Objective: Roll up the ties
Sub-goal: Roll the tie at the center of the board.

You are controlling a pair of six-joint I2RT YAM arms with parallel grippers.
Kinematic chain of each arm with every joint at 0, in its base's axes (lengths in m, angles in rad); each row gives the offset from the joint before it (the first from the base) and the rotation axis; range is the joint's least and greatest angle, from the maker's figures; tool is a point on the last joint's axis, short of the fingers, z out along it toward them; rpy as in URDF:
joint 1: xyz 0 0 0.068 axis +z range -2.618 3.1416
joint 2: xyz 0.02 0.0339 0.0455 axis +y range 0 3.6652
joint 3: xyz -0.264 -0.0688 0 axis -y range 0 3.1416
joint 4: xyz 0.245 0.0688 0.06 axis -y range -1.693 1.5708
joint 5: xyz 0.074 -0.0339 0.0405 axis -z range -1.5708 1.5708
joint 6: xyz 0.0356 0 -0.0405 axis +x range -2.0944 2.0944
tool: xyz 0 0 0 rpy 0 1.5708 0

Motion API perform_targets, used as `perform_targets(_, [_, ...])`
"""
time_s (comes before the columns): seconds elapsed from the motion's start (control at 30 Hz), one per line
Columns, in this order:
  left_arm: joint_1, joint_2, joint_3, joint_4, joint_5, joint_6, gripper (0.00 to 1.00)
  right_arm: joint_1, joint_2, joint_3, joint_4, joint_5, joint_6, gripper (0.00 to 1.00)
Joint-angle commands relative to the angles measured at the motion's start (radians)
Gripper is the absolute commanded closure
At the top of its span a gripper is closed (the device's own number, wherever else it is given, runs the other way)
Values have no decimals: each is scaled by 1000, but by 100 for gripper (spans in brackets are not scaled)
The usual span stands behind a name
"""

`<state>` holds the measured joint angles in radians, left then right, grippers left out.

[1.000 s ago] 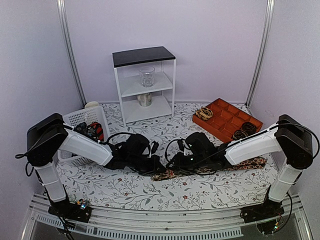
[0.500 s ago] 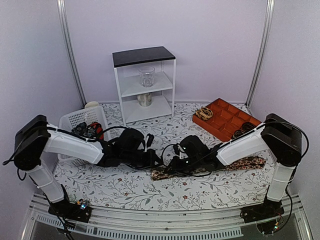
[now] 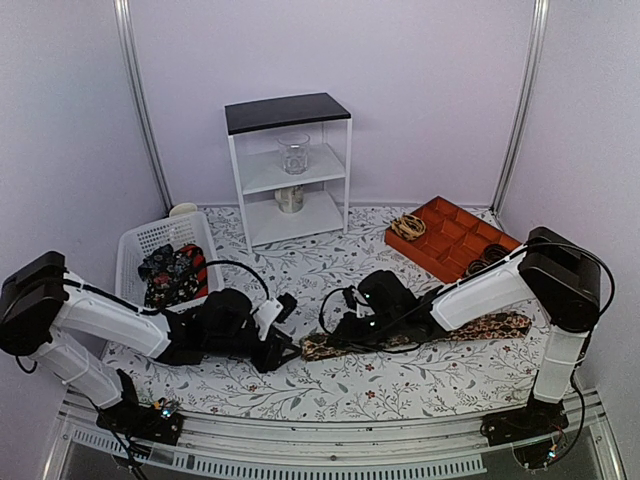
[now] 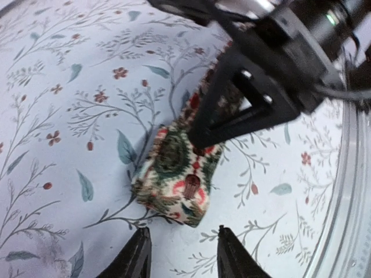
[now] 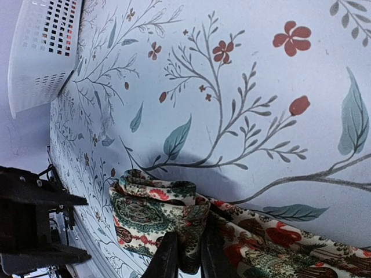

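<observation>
Where the right gripper (image 5: 186, 255) clenches it, the tie (image 5: 152, 208) is doubled over into a short, thick fold. Its two fingers are pressed together on the cloth just behind the folded end. The fabric is soft and busy with print: cream ground, dark green medallions, red and pink flowers, and brown further along its length.

From the left wrist view the folded end (image 4: 177, 174) reads as a small squarish pad lying flat on the bench (image 4: 69, 87). The dark finger of the right gripper (image 4: 200, 136) comes down onto its far edge.

The left gripper (image 4: 183, 243) is released, its fingers spread with bare bench between them. It sits just short of the fold and does not touch it.

Seen from above, the tie (image 3: 495, 327) runs as a narrow brown band across the near right part of the bench (image 3: 300, 395). Its folded end is near the middle, between the two grippers, and the rest trails off to the right under the right arm. More dark printed cloth with red (image 3: 175, 272) lies heaped in the white basket (image 3: 135, 240) at the left.
</observation>
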<state>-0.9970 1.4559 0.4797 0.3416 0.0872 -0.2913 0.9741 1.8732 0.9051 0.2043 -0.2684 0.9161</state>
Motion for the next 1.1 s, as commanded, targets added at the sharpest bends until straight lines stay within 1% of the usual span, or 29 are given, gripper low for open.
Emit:
perform_targets(0.0, [-53,29,-23,188,-47,273,56,-5,25,-11,29,3,-24,85])
perform_targets(0.03, [-54,43,-21,201,-57,291,52,-7,26,-12,31,4,-26,85])
perform_targets(0.1, [-54,76,-20,222,-61,339,48,-8,28,-15,35,-2,-31,85])
perform_targets(0.37, [-48,149,-49,310,-94,462,40,-15,26,-28,53,-15,-40,85])
perform_targets(0.57, [-20,171,-64,340,-3,529,38,-20,27,-32,63,-23,-39,85])
perform_targets(0.9, [49,206,-22,299,80,571,36,-21,30,-26,68,-32,-39,85])
perform_targets(1.07, [61,247,17,266,123,585,36,-20,33,-27,69,-34,-37,85])
